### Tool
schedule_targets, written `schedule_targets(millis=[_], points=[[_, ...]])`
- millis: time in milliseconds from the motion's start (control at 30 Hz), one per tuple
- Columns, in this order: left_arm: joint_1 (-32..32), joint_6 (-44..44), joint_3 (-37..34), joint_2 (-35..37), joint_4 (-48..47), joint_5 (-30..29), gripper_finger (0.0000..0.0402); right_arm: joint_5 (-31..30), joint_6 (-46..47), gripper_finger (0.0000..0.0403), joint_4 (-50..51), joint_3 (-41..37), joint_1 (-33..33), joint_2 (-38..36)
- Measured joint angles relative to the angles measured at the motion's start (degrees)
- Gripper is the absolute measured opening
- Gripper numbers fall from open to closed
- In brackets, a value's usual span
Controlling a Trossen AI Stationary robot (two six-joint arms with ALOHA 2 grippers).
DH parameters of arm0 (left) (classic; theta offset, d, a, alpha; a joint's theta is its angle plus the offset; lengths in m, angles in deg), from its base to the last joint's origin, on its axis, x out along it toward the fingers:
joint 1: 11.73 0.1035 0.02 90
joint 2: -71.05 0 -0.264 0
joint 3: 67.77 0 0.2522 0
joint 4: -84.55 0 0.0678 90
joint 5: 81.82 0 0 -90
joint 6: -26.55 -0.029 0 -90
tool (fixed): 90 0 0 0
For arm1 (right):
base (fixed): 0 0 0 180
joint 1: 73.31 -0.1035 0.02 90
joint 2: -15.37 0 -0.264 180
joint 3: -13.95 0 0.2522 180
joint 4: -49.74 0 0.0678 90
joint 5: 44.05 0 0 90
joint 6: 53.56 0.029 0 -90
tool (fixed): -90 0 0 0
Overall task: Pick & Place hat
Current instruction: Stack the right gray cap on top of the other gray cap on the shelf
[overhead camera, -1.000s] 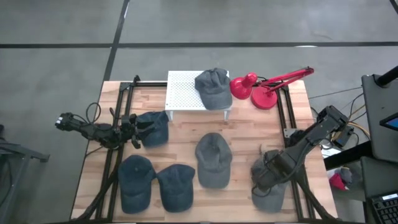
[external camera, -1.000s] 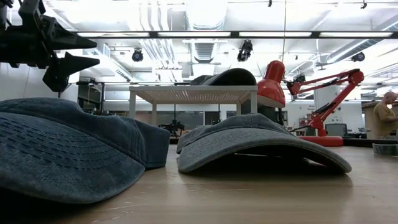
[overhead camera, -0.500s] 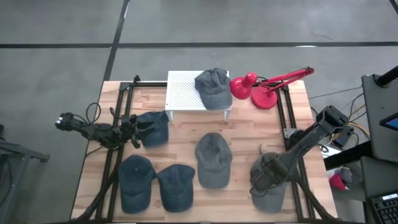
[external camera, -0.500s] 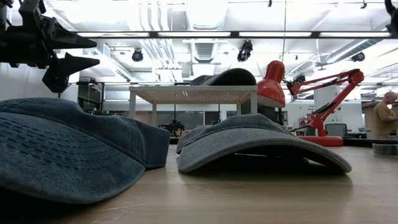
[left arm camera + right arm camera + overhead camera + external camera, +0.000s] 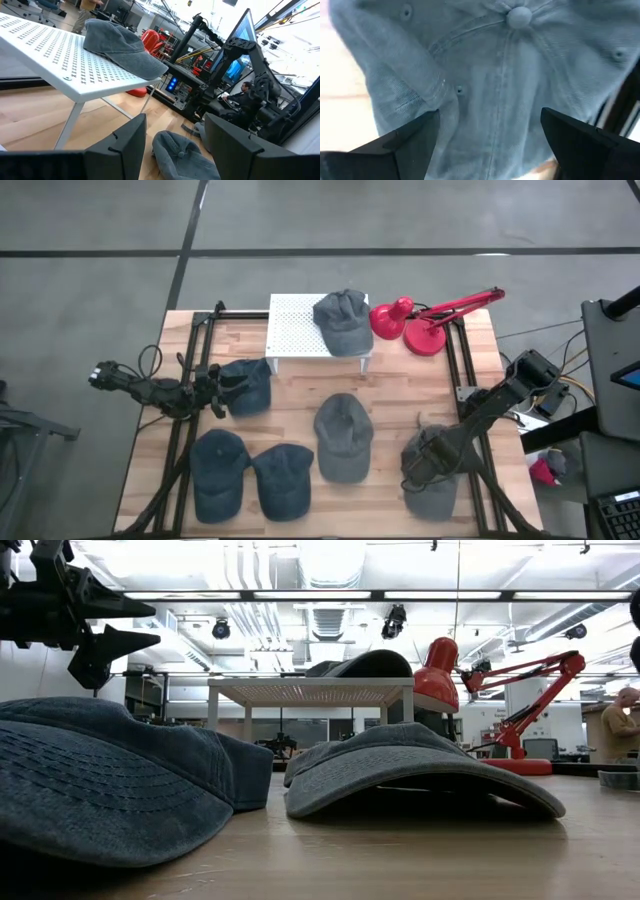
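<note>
Right gripper low over grey hat at table's right front corner, fingers spread wide astride crown. Left gripper waiting, open, beside dark hat.

Grey denim hat — crown up, near the table's front right corner.

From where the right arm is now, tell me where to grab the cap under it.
Take the cap at its crown, from straight above. The right gripper hangs open over it, one finger on each side of the seam below the top button, and the soft cloth there should pinch into a fold.
</note>
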Motion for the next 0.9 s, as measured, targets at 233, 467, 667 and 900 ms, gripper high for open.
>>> schedule_targets(millis=[233, 467, 667, 900], points=[[0.00, 0.00, 0.00, 0.01, 0.00, 0.00, 0.0204, 0.11, 3.23, 0.0342, -6.36, -4.23, 0.02, 0.01], [-0.01, 0.00, 0.00, 0.00, 0.02, 0.00, 0.0204, 0.11, 3.54, 0.0319, -12.70, -6.97, 0.04, 0.01], [-0.01, 0.00, 0.00, 0.00, 0.00, 0.00, 0.0204, 0.09, 3.57, 0.0269, -13.40, -7.24, 0.04, 0.01], [-0.01, 0.00, 0.00, 0.02, 0.00, 0.00, 0.0204, -0.11, 3.09, 0.0191, -13.58, -7.24, 0.04, 0.01]])
